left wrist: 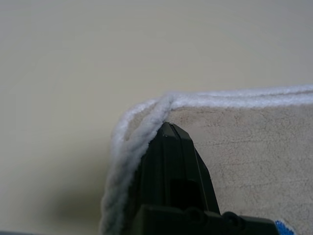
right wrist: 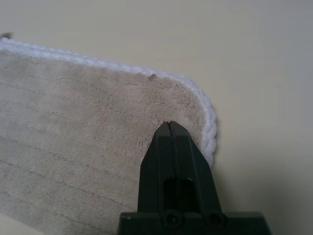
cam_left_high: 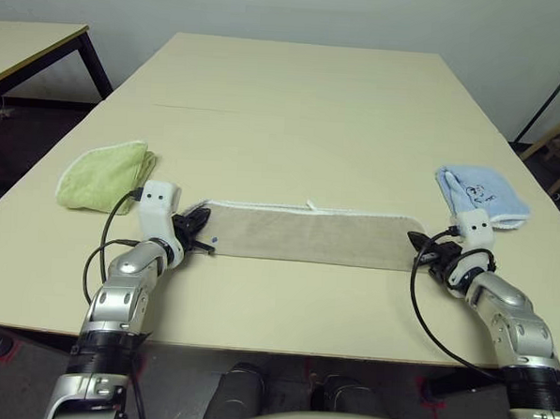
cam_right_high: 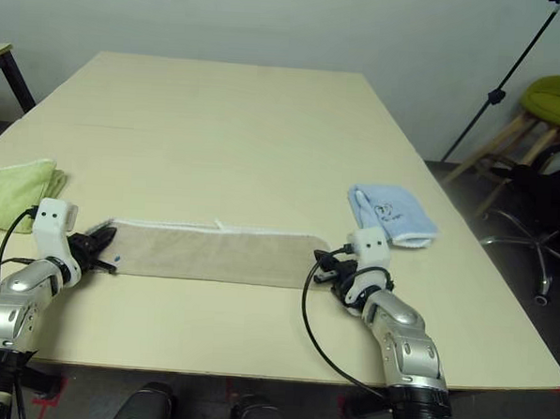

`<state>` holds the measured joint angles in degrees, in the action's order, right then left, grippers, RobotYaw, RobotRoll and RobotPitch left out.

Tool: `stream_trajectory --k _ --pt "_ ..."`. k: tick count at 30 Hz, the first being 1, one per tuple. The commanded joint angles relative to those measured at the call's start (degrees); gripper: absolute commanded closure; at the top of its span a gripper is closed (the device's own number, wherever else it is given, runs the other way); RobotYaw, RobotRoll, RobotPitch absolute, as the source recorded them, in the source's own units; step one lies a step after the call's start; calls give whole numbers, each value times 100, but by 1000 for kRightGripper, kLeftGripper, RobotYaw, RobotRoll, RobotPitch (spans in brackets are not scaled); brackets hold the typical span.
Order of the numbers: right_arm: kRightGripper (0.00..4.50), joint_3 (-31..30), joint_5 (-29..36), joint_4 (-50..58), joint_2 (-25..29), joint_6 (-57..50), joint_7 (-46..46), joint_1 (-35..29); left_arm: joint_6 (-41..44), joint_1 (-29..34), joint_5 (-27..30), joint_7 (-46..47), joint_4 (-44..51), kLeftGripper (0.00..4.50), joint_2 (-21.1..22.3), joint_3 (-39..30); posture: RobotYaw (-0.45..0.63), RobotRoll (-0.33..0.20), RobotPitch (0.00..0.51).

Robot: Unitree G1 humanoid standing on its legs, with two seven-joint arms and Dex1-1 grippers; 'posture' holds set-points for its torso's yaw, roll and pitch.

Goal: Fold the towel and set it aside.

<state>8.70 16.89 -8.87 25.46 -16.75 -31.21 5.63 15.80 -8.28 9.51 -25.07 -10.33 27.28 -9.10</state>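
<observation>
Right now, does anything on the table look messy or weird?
Nothing stands out. The tan towel lies flat in a neat long strip, with the left gripper and right gripper shut at its two ends. The green cloth and blue cloth sit apart.

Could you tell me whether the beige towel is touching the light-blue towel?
No, the beige towel lies apart from the light-blue towel, with bare table between them.

The towel (cam_left_high: 311,236) lies between 2 smaller cloths (cam_left_high: 106,174) (cam_left_high: 481,195).
</observation>
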Motion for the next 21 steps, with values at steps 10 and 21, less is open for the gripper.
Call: stream_trajectory --k 10,21 --pt "4500 1021 1436 654 -139 -785 -49 -56 -1205 -6 683 -1675 -44 3673 320 -84 95 0 59" --pt "561 2662 4171 2487 227 -4260 2067 -409 -414 -759 1579 -3117 38 0 1228 -246 69 0 93"
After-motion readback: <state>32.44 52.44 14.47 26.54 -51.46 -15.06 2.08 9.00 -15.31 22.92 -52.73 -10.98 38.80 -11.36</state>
